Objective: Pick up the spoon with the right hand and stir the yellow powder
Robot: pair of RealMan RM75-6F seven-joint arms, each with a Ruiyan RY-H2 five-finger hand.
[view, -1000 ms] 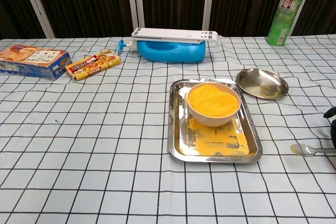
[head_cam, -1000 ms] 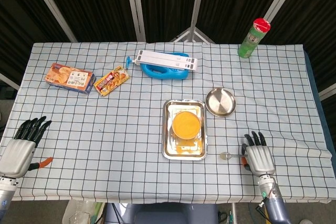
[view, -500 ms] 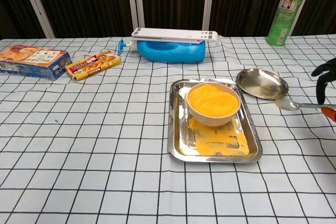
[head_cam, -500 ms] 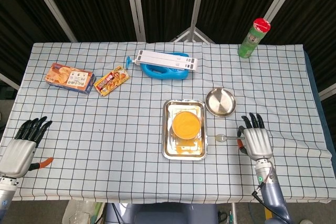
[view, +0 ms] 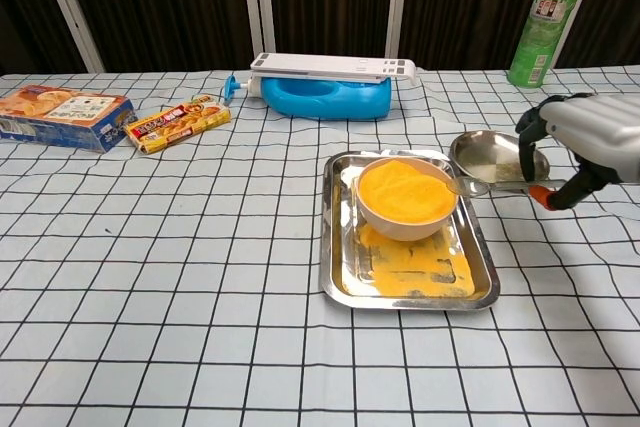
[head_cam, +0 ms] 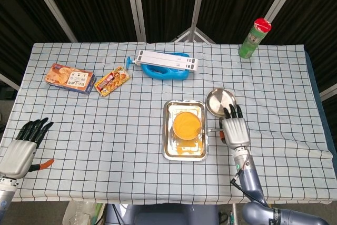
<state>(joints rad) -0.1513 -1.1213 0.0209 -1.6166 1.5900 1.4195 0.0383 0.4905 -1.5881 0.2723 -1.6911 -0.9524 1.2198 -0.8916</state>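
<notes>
A white bowl of yellow powder (head_cam: 186,125) (view: 405,193) stands in a steel tray (head_cam: 170,147) (view: 338,267) near the table's middle. My right hand (head_cam: 235,131) (view: 592,147) holds a metal spoon (view: 490,186) by its handle, level above the table. The spoon's bowl hovers at the right rim of the powder bowl, just above it. In the head view only a short piece of the spoon (head_cam: 211,130) shows left of the hand. My left hand (head_cam: 20,150) hangs above the table's front left corner, fingers spread, holding nothing.
A small steel dish (head_cam: 219,100) (view: 497,157) lies right behind the held spoon. A green canister (head_cam: 253,38) (view: 546,23) stands at the back right. A blue and white device (head_cam: 166,65), a snack packet (head_cam: 112,81) and a biscuit box (head_cam: 69,78) line the back left.
My right hand has lifted the spoon off the table and carried it left and forward, from the front right to the rim of the powder bowl. The left hand has stayed put.
</notes>
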